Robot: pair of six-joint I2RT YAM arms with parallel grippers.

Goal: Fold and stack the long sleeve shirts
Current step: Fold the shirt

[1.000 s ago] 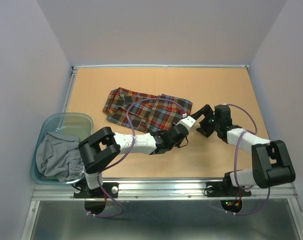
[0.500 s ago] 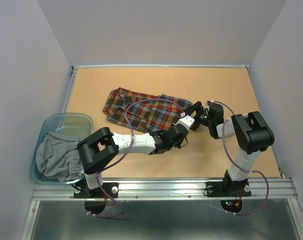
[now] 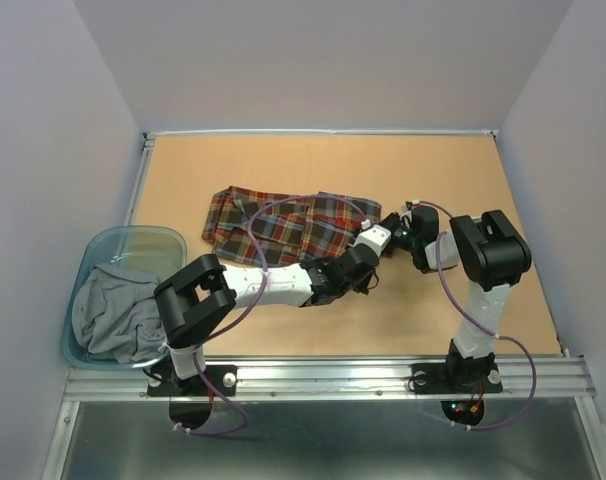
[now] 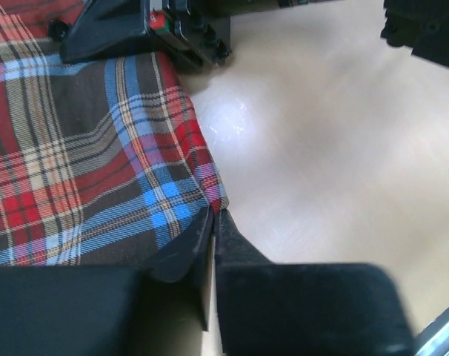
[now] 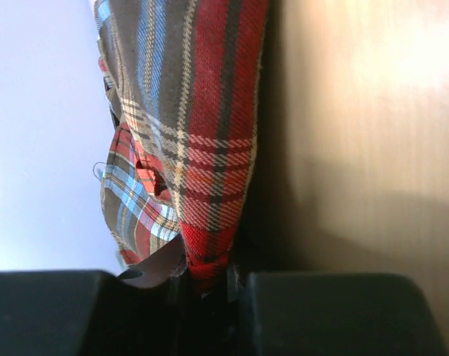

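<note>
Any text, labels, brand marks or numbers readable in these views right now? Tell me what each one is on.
None readable: the plaid shirt shows no tag or print, and the grey cloth, blue tub and table carry no legible marking.

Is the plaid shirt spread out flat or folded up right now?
Folded up, loosely: the plaid shirt lies as a compact rumpled block, no sleeves spread, its right edge pinched by left gripper and right gripper.

Pale lilac walls (image 3: 333,60) (plain) around a light wooden table (image 3: 313,165)
</note>
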